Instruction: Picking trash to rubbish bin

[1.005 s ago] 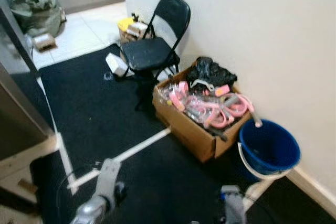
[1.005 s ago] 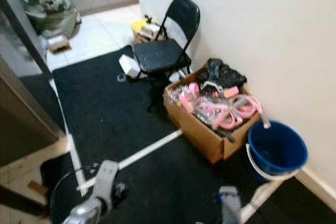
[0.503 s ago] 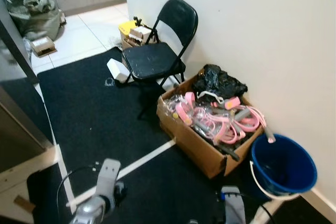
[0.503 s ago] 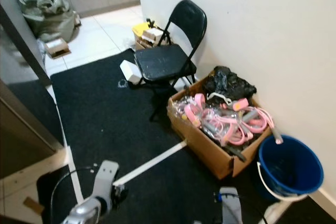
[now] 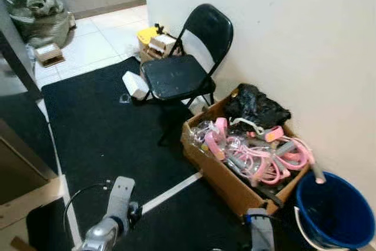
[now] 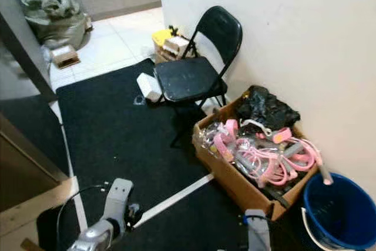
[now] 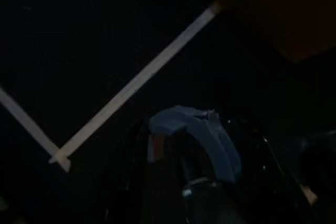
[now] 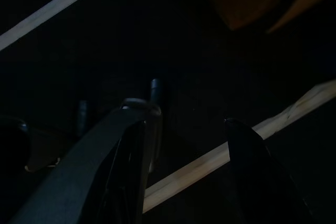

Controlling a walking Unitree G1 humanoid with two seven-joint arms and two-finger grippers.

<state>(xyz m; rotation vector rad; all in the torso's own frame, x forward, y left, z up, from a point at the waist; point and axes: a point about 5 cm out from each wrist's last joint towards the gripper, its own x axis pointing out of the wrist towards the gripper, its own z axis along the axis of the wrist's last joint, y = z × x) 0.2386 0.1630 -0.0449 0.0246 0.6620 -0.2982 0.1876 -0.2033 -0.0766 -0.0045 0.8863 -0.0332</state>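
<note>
Ahead, a cardboard box (image 5: 235, 168) of pink clutter sits by the wall between a black folding chair (image 5: 182, 69) and a blue bucket (image 5: 335, 210). Both arms hang low; the right gripper (image 8: 184, 129) has its fingers parted, while the left gripper's (image 7: 194, 145) finger spacing I cannot tell.

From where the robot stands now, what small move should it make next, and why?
Probably a few steps forward toward the small white box lying on the black mat beside the folding chair. It looks like loose trash, it lies well ahead of the robot, and both arms hang low and idle.
</note>
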